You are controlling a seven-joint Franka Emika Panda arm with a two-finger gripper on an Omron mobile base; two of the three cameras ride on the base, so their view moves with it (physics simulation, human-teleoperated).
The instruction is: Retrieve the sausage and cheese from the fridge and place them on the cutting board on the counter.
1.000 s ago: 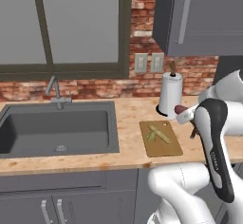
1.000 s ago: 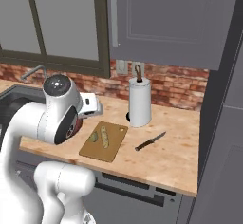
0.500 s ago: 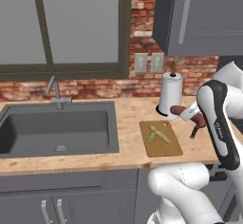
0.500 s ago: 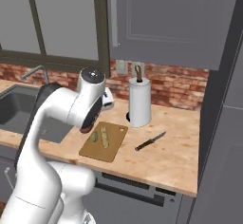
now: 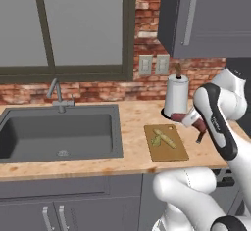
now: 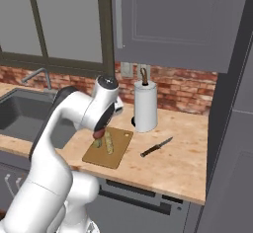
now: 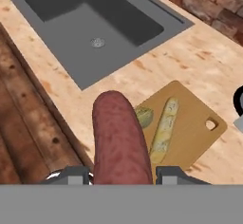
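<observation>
Kitchen scene: butcher-block counter (image 5: 132, 127) under a brick backsplash and a window, grey cabinets below.

Gripper (image 7: 122, 174) is partly closed, clamped on the sausage (image 7: 121, 144): in the hand view the reddish-brown link stands up between the two fingertips and runs toward 12 o'clock. In the left base view the sausage (image 5: 197, 126) sits at the end of the arm, in the air just off the board's 3 o'clock edge; in the right base view it (image 6: 98, 134) hangs over the board's 9 o'clock side (exact height over the board can't be judged).

Cutting board (image 7: 195, 128) lies flat on the counter, hanging hole at its far corner. Cheese (image 7: 163, 126) is on the board, a pale yellow elongated chunk roughly along the board's long axis, with a small olive lump touching its 9 o'clock end. Same pair shows in the left base view, cheese (image 5: 164, 137) on cutting board (image 5: 169, 151).

Paper towel roll (image 6: 146, 106) stands upright at the board's 1 o'clock in the right base view, near the wall. Knife (image 6: 156, 147) lies on the counter at the board's 3 o'clock, apart from it. Sink (image 5: 59, 134) is inset at the board's 9 o'clock in the left base view, faucet (image 5: 58, 95) behind it.
</observation>
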